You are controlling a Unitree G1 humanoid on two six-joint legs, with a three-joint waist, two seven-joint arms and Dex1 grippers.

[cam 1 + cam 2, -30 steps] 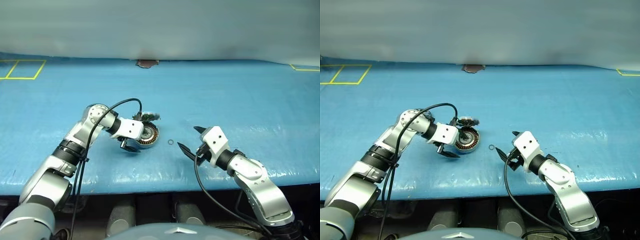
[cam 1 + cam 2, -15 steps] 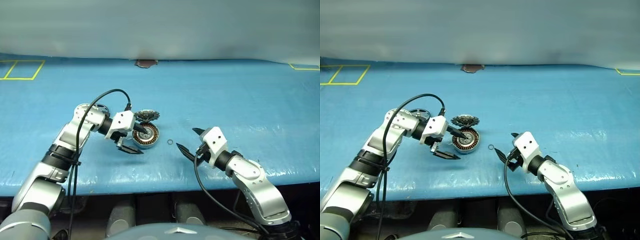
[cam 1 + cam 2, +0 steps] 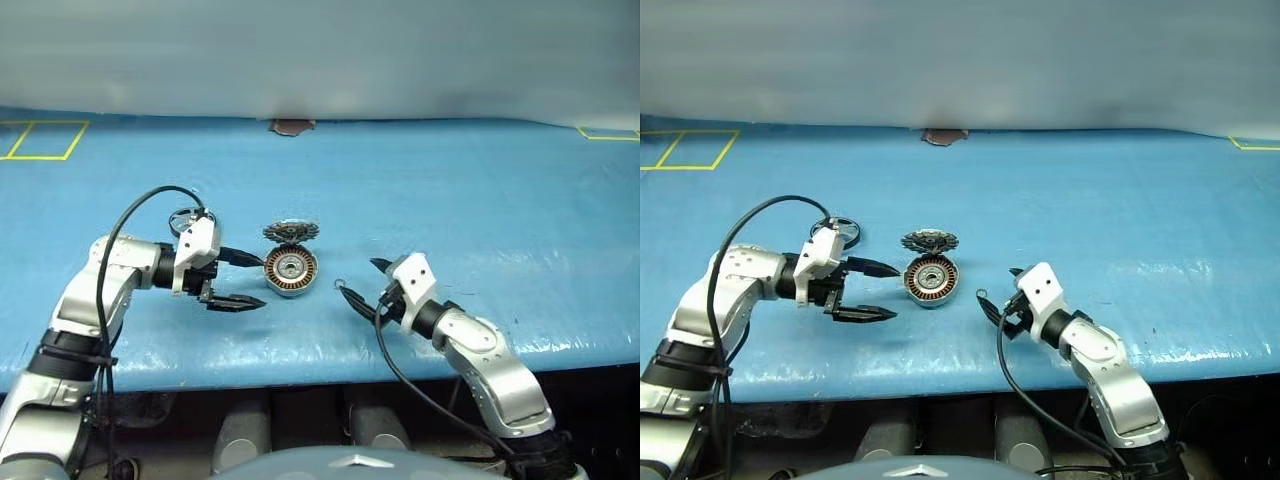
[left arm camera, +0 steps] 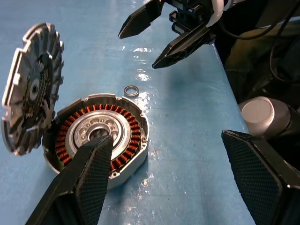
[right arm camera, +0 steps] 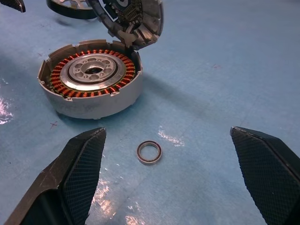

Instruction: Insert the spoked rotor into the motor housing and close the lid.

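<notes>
Left gripper (image 3: 238,278) withdrew from motor housing (image 3: 290,271); metal ring (image 3: 340,284) nearby.

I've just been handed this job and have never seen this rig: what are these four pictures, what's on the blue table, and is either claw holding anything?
The two wide pictures come from the robot's head, looking down over its two arms. The two close-ups come from a camera on each wrist, looking along that arm's two black fingers.

On the blue table lies the motor housing, a round metal puck with a copper-orange ring inside. Its lid stands open on the far side. The spoked rotor, a thin dark wheel, lies behind the left arm. A tiny loose ring lies just ahead of the right gripper.

The left gripper sits beside the housing. Both grippers are open and hold nothing.
</notes>
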